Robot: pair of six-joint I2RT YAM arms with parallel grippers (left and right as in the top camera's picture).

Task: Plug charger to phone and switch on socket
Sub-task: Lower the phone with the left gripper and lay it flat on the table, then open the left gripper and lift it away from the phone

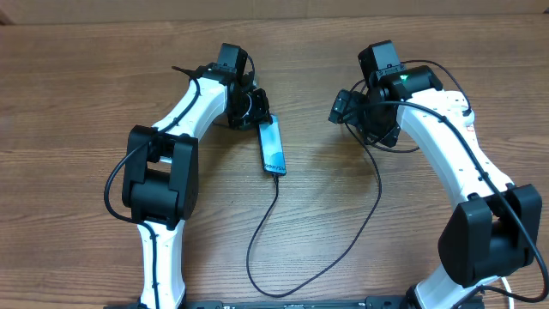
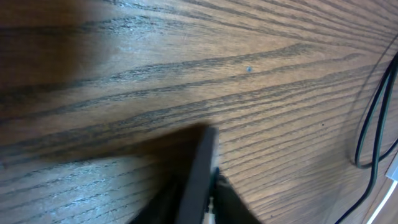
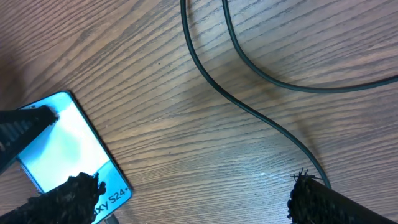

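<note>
The phone [image 1: 273,146] shows a lit cyan screen and lies aslant on the table, left of centre; it also shows in the right wrist view [image 3: 62,143]. The charger [image 1: 257,249] meets the phone's near end, loops toward the front edge, then runs up under the right arm, where its far end is hidden. My left gripper [image 1: 254,110] is at the phone's far end. In the left wrist view its fingers [image 2: 236,208] flank the phone's dark edge [image 2: 200,168], and contact is unclear. My right gripper [image 3: 193,199] stands open over bare wood, right of the phone. The socket is partly hidden behind the right arm.
Two runs of the charger cable [image 3: 249,112] cross the wood just beyond my right gripper. Thin black cables [image 2: 373,118] and a white edge [image 2: 393,177] show at the right border of the left wrist view. The table [image 1: 77,94] is brown wood.
</note>
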